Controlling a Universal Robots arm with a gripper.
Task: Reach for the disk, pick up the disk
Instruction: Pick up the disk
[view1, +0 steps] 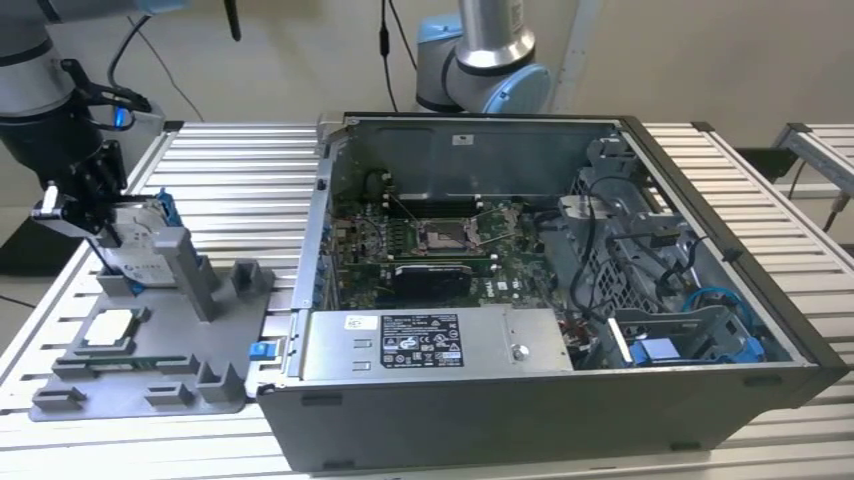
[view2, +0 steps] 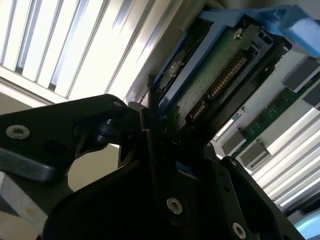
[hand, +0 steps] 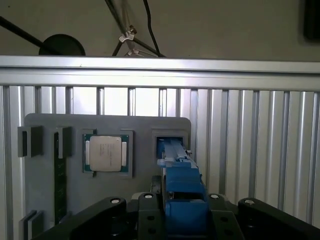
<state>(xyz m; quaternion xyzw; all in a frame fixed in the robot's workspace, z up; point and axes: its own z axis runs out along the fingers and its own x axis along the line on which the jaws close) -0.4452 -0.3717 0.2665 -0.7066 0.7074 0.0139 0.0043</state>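
Your pincer is open at the disk, so be gripping the disk (hand: 182, 177) tight and lifting it straight up from the grey holder (view1: 200, 278), slowly.

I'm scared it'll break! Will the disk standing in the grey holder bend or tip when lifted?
Probably stiff: the disk looks like a metal slab with blue rails. Its bare green circuit board looks delicate, maybe fragile. Standing on edge in the holder, it could tip if nudged.

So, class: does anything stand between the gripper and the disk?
Nothing visible does. In the exterior view the gripper is right at the disk, which stands on edge in the grey fixture, with no other thing between them.
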